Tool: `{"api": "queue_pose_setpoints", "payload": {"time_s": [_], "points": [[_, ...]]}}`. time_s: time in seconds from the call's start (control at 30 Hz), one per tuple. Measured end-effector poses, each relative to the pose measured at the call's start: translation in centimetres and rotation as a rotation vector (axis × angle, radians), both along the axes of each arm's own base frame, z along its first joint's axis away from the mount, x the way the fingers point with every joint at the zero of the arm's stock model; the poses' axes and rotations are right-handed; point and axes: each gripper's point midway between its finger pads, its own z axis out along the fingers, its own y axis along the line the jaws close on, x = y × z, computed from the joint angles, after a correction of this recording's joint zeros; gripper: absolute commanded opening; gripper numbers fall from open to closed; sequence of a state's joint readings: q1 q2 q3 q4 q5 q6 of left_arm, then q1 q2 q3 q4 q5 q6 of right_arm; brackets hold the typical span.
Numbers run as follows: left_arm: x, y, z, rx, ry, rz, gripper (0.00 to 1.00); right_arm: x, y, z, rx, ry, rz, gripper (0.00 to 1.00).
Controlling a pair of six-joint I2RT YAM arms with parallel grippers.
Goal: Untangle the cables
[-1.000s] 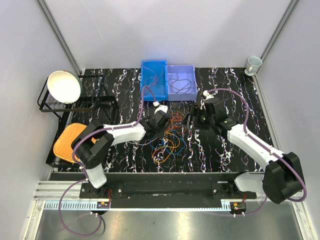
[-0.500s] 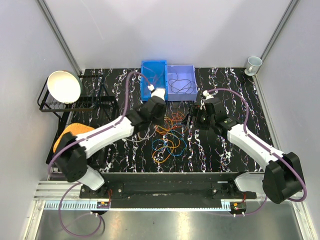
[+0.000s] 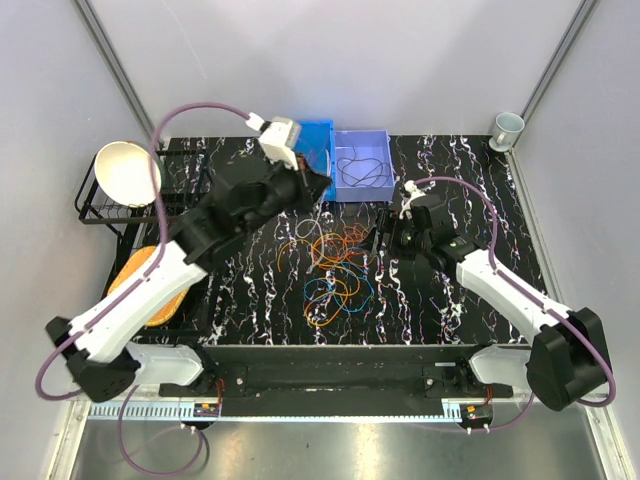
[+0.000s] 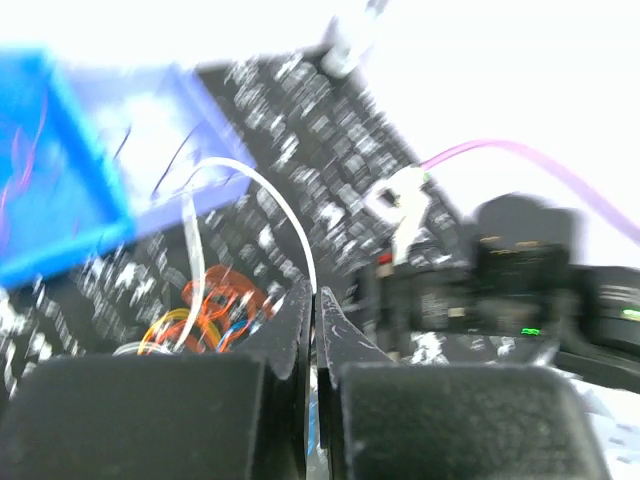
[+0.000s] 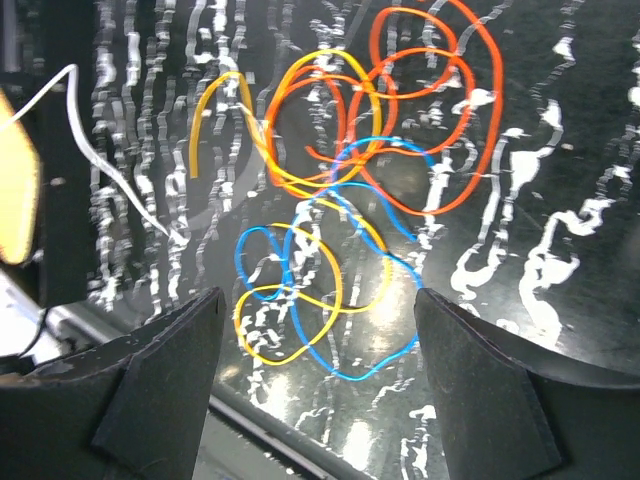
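Across the middle of the black, white-veined table top lies the tangle of thin cables: mostly orange loops, with yellow and blue ones threaded through them, overlapping one another. From the left wrist view, which is blurred, one thin white cable arches up out of the pile to the left gripper. Its two fingers are pressed together with the wire running into the seam between them. That gripper is raised above the table, close to the near end of the deep blue plastic bin. Touching that bin on its right stands a pale lavender plastic bin, which holds a thin black cable. The right gripper hovers over the right side of the tangle with its fingers spread wide; nothing is held between them, and orange, yellow and blue loops lie flat on the table beneath. Farther out, a white bowl sits in a black wire rack at the left edge, and a white mug stands at the far right corner.
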State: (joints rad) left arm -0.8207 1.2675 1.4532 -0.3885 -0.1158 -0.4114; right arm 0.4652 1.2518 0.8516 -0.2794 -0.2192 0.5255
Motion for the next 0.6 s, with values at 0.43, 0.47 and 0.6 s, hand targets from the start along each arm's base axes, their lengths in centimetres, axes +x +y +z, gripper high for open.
{"api": "queue_pose_setpoints", "payload": {"time_s": [0.43,0.47,0.6], "points": [[-4.6,3.0,8.3,-0.224,-0.256,-0.083,0.0,-1.7,3.5,4.5,0.267,-0.097,0.15,0.81],[-4.5,2.9,7.9,-0.217,-0.25,-0.084,0.0,-1.9,3.9,4.7,0.29,-0.098,0.165,0.8],[-3.6,1.9,4.6,-0.163,-0.194,-0.087,0.0,-1.9,5.4,5.5,0.376,-0.098,0.226,0.79]]}}
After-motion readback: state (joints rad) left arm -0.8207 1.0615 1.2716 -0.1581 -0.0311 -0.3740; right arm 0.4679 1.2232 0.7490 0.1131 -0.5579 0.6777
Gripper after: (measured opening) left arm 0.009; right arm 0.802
